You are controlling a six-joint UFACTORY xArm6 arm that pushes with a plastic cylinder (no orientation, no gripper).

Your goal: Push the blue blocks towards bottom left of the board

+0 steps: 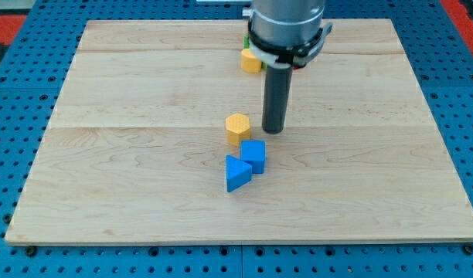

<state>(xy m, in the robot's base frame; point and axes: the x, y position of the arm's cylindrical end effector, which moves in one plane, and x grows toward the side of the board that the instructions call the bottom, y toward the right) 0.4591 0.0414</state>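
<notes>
A blue cube [254,154] and a blue triangular block [236,174] sit touching each other a little below the board's middle. A yellow hexagonal block [237,127] stands just above and left of the blue cube. My tip [273,130] is on the board just right of the yellow hexagon and above right of the blue cube, apart from both.
Another yellow block [251,60] sits near the view's top, partly hidden by the arm, with a bit of a green block [246,40] behind it. The wooden board [105,154] lies on a blue perforated table [12,116].
</notes>
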